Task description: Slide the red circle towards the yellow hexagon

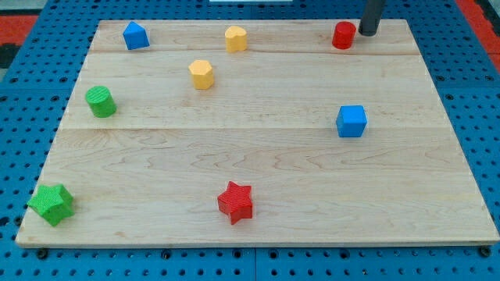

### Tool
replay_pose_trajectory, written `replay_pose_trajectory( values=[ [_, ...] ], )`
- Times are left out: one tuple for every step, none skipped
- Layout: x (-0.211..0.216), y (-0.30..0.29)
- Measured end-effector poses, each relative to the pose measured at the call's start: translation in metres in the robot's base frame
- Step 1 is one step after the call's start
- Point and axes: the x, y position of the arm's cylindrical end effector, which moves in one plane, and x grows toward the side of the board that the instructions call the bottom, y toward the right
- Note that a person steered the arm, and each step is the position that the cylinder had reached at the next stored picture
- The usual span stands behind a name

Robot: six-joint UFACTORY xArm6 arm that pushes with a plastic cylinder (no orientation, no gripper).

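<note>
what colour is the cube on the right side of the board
Blue. The cube shows plainly in the camera view, the only one there is.

Circle (343,36) at view's top, tip (366,33) seemingly touching, right.

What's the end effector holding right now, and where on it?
Nothing is held: there is only a rod. My tip sits just to the view's right of the red circle, close beside it; whether they touch cannot be told.

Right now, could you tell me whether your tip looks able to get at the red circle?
Probably yes. My tip sits just to the view's right of the red circle, with nothing between them, and the yellow hexagon lies off to the view's left.
</note>
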Motion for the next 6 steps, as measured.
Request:
replay_pose_trajectory(
  values=[
    [0.019,-0.074],
    [0.078,-0.171],
    [0.144,-0.190],
    [0.196,-0.187],
    [0.215,-0.223],
    [0.198,-0.190]
  ],
)
